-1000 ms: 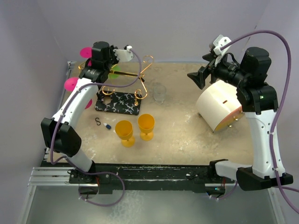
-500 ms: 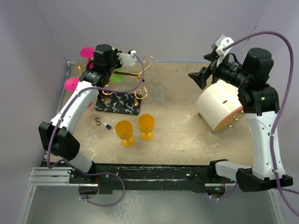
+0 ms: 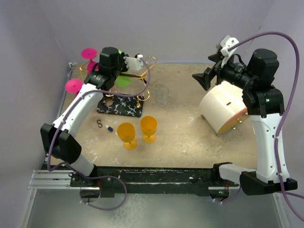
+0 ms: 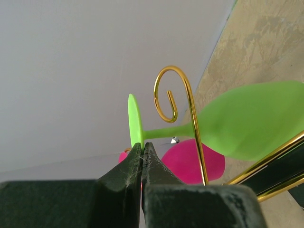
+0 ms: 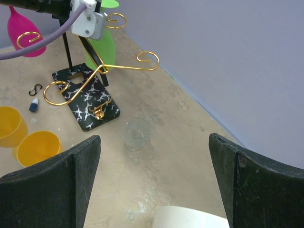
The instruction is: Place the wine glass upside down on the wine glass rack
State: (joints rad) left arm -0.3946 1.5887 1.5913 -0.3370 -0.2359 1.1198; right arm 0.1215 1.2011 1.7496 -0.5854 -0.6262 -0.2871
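My left gripper (image 4: pixel 142 147) is shut on the edge of the flat foot of a green wine glass (image 4: pixel 256 118). The glass's stem crosses a gold arm (image 4: pixel 192 118) of the wine glass rack just below its spiral curl. From above, the green wine glass (image 3: pixel 123 80) hangs among the gold arms under my left gripper (image 3: pixel 115 66), over the rack's black marbled base (image 3: pixel 118 104). My right gripper (image 5: pixel 152 142) is open and empty, high over the table's right side, far from the rack (image 5: pixel 88 102).
Two pink glasses (image 3: pixel 89 52) (image 3: pixel 73 85) hang on the rack's left side. Two yellow glasses (image 3: pixel 127 133) (image 3: pixel 148 127) stand in front of the base. Nearby are a clear tumbler (image 3: pixel 162 94), a white cylinder (image 3: pixel 222 111), an S-hook (image 3: pixel 99 123) and a small blue item (image 3: pixel 109 128).
My left gripper has carried the green wine glass to the right along the rack's arms. The right arm has barely moved.
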